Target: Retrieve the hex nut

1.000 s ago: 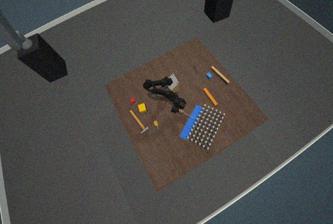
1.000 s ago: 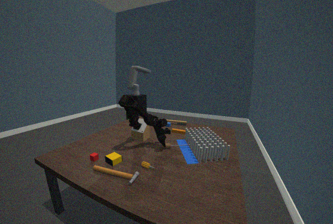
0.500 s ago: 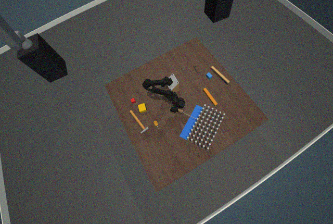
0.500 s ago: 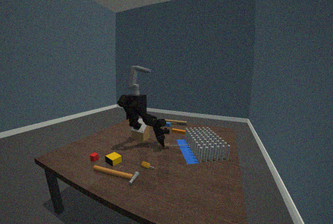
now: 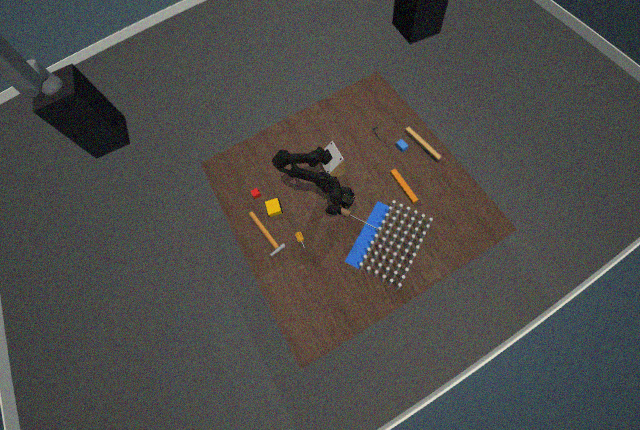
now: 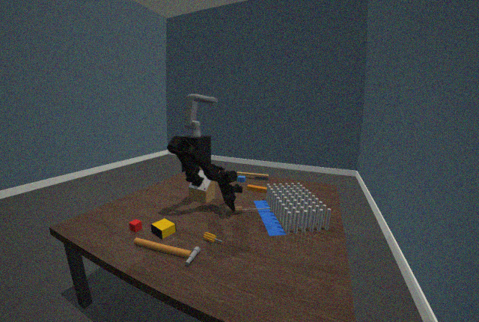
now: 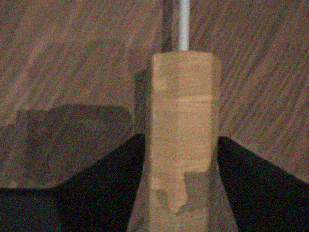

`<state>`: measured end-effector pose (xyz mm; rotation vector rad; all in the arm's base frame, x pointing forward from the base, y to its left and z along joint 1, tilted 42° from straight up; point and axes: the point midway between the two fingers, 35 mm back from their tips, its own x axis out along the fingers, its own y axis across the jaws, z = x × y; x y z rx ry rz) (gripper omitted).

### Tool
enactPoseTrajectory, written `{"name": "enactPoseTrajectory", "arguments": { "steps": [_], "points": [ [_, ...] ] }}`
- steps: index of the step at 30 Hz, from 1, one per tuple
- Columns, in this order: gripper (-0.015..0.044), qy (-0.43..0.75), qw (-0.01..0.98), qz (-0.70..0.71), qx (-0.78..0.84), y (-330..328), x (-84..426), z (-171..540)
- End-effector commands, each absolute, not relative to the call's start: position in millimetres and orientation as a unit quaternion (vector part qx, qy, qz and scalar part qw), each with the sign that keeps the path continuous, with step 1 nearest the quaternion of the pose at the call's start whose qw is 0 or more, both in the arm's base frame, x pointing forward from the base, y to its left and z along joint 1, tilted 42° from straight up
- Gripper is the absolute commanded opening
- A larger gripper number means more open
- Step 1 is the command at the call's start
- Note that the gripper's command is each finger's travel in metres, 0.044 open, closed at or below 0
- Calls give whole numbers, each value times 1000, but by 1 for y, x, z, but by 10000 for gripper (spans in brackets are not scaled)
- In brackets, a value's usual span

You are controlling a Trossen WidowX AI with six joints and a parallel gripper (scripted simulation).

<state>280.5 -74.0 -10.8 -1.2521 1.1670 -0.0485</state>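
My gripper [image 5: 341,211] [image 6: 234,209] [image 7: 180,142] is shut on the wooden handle [image 7: 183,97] of a tool with a thin metal rod [image 5: 363,221] [image 6: 253,209] [image 7: 183,24]. The rod crosses the blue taped strip [image 5: 364,237] [image 6: 271,225] and reaches the front row of standing spacers [image 5: 399,284] [image 6: 289,222]. I cannot tell how far its tip goes in between them. The spacers look upright. The hex nut cannot be made out in any view.
A hammer [image 5: 264,230] [image 6: 162,247], screwdriver [image 5: 299,236] [image 6: 209,237], yellow block [image 5: 273,207] [image 6: 163,227] and red cube [image 5: 255,192] [image 6: 135,225] lie on one side. An orange bar [image 5: 404,185] [image 6: 257,187], blue block [image 5: 401,145] [image 6: 241,178] and wooden stick [image 5: 423,143] [image 6: 253,174] lie on the other.
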Motion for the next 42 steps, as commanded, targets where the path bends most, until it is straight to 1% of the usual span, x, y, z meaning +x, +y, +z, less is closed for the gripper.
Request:
{"name": "enactPoseTrajectory", "arguments": {
  "steps": [1,42],
  "points": [
    [0,513,656,-20,-553,-74,279,-10],
    [0,513,657,-21,-552,-64,277,7]
  ]
}}
